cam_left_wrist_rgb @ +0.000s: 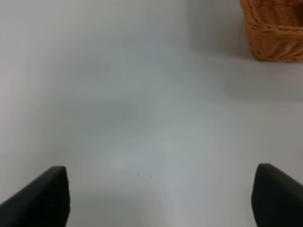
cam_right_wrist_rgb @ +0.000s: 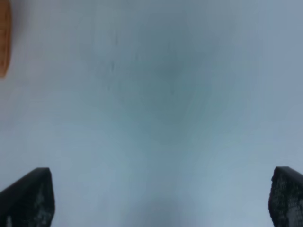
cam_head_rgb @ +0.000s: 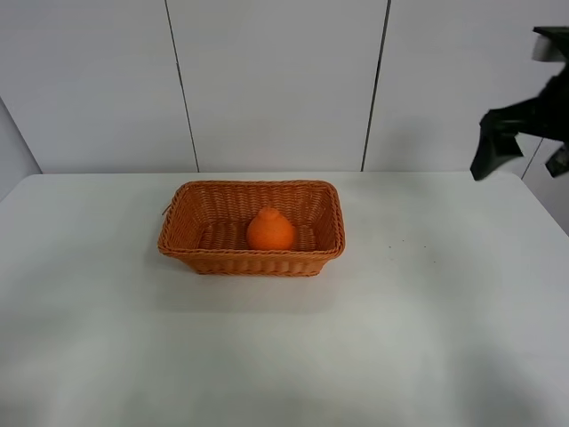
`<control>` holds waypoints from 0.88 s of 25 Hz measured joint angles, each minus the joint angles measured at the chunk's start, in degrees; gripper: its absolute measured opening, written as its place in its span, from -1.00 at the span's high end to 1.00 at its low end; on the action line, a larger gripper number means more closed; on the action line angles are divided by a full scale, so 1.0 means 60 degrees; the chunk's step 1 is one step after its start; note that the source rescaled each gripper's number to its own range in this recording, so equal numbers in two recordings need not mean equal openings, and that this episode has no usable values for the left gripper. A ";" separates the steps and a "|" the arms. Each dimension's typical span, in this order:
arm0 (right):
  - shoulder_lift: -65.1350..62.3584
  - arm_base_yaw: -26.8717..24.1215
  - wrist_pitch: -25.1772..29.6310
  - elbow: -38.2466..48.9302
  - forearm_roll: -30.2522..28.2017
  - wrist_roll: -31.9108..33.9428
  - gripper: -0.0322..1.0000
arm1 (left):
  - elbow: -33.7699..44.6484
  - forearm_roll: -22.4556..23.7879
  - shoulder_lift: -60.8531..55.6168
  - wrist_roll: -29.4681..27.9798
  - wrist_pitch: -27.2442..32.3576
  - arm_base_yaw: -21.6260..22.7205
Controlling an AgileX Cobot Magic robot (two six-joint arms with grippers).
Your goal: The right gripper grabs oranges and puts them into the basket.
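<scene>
Wicker basket: the orange-brown rectangular woven wicker basket [cam_head_rgb: 252, 229] sits at the centre of the exterior high frame, resting on the counter; one corner of it shows at the upper right of the left wrist frame [cam_left_wrist_rgb: 274, 33], and a blurred orange sliver at the upper left edge of the right wrist frame may be its side.
Counter: the plain white flat counter [cam_head_rgb: 427, 338] fills the lower two thirds of the exterior high frame.
Left hand: the black two-fingered left hand [cam_left_wrist_rgb: 161, 198] shows only as two fingertips at the lower corners of its wrist frame, set wide apart with bare counter between them.
Fruit: the single bright orange fruit with a bumped top [cam_head_rgb: 270, 229] lies inside the basket, near the middle of its floor.
Right hand: the black two-fingered right hand [cam_head_rgb: 498, 142] hangs at the upper right of the exterior high frame, well apart from the basket; in its wrist frame [cam_right_wrist_rgb: 161, 198] the fingertips stand wide apart, gripping nothing.
</scene>
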 joint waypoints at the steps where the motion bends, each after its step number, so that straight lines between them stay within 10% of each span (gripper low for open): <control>1: -0.0639 0.0000 0.0000 0.0709 0.0000 0.0000 -1.00 | 0.0000 0.0000 0.0000 0.0000 0.0000 0.0000; 12: -0.7449 0.0000 -0.1726 0.7025 -0.0043 -0.0060 -1.00 | 0.0000 -0.0007 0.0000 0.0000 0.0000 0.0000; 22: -1.1587 0.0000 -0.1798 0.7515 -0.0223 0.0032 -1.00 | 0.0000 -0.0007 0.0000 0.0000 0.0000 0.0000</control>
